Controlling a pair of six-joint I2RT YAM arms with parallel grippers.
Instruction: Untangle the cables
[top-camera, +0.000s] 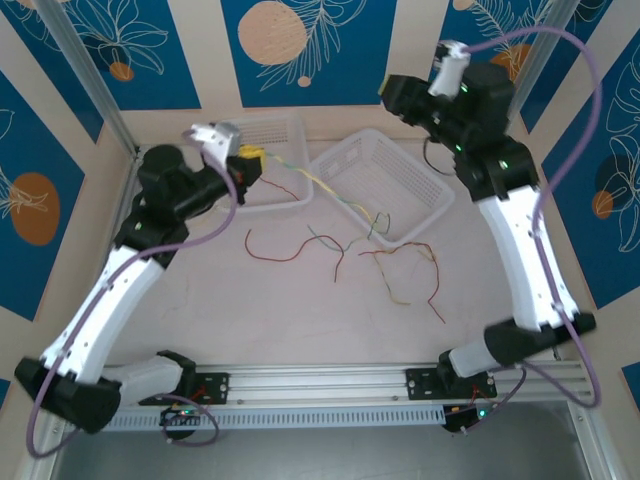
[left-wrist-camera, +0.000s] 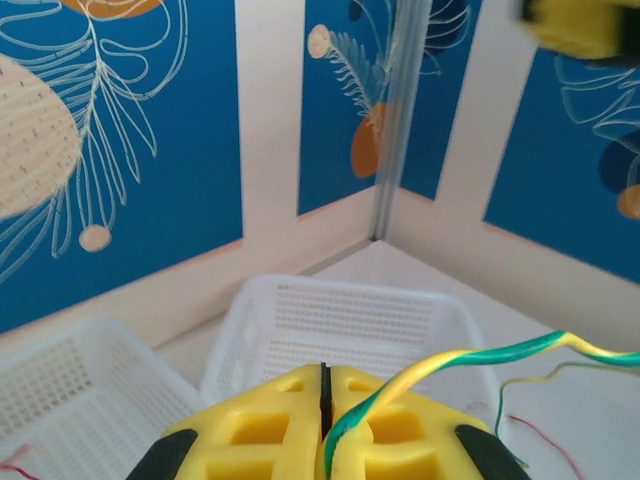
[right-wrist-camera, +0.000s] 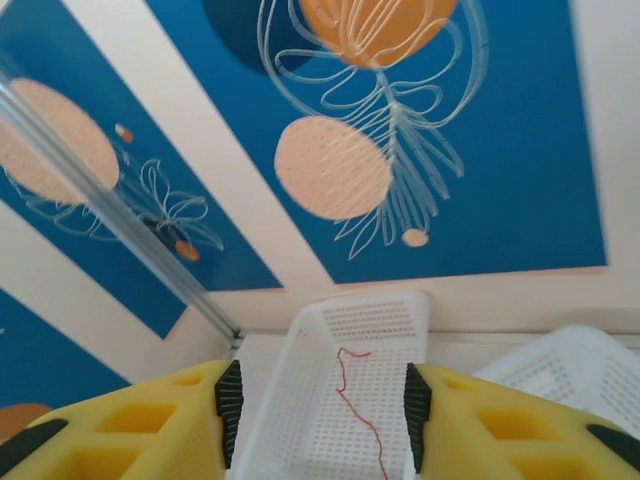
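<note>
Clamping a yellow-green cable (left-wrist-camera: 450, 360), the left gripper (left-wrist-camera: 325, 405) sits closed by the left basket (top-camera: 290, 200). The cable trails right toward the right basket (top-camera: 390, 180). Other cables (top-camera: 400, 265) lie loose on the table (top-camera: 300, 310), nearer. The right gripper (right-wrist-camera: 321, 405) has its fingers apart and empty, high up near the right basket (right-wrist-camera: 370, 320).

The fingers (left-wrist-camera: 260, 430) are yellow with black pads. The 2 baskets (top-camera: 390, 180) are white mesh. The striped cable (left-wrist-camera: 450, 362) is yellow-green. Wall panels (right-wrist-camera: 500, 150) are blue with white leaf outlines.
</note>
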